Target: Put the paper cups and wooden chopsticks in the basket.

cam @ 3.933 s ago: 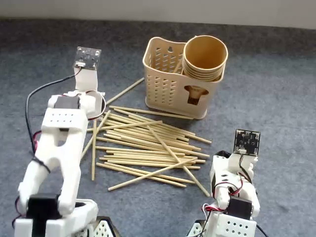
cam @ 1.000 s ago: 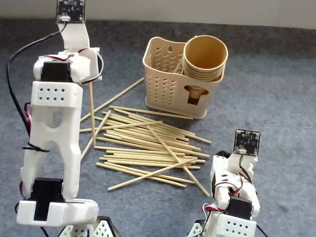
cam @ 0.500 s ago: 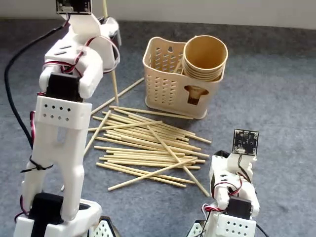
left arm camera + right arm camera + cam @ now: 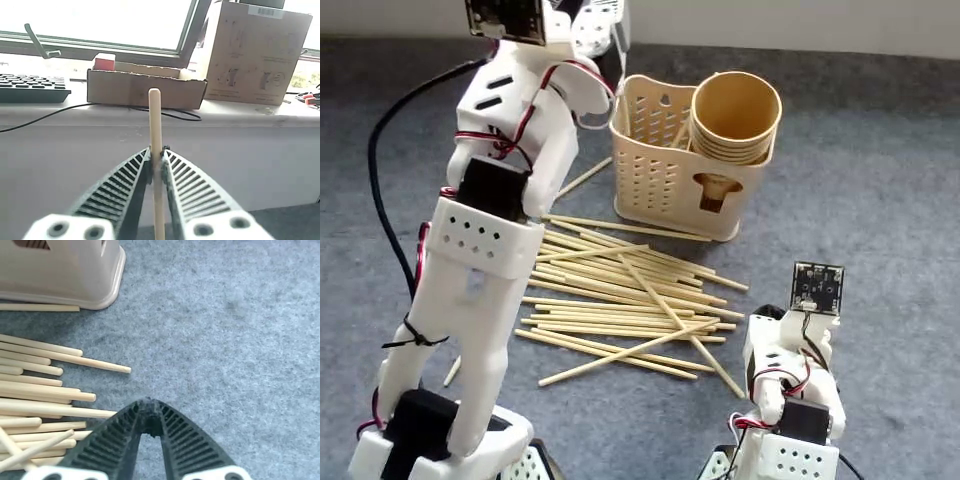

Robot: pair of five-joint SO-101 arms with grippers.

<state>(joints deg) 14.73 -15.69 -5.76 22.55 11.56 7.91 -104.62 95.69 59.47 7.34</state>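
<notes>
My left gripper is shut on one wooden chopstick, which stands upright between its fingers. In the high view this gripper is raised at the far edge, just beyond the left rim of the beige basket. A stack of paper cups sits in the basket's right side. Several chopsticks lie in a loose pile on the grey carpet in front of the basket. My right gripper is shut and holds nothing, low over the carpet beside the pile's right ends.
The left arm stands tall over the left part of the pile. The right arm rests folded at the front right. Bare carpet lies to the right of the basket. The basket's foot appears in the right wrist view.
The left arm has risen from the pile with a chopstick and swung right, towards the basket's left rim. The right arm has stayed still.
</notes>
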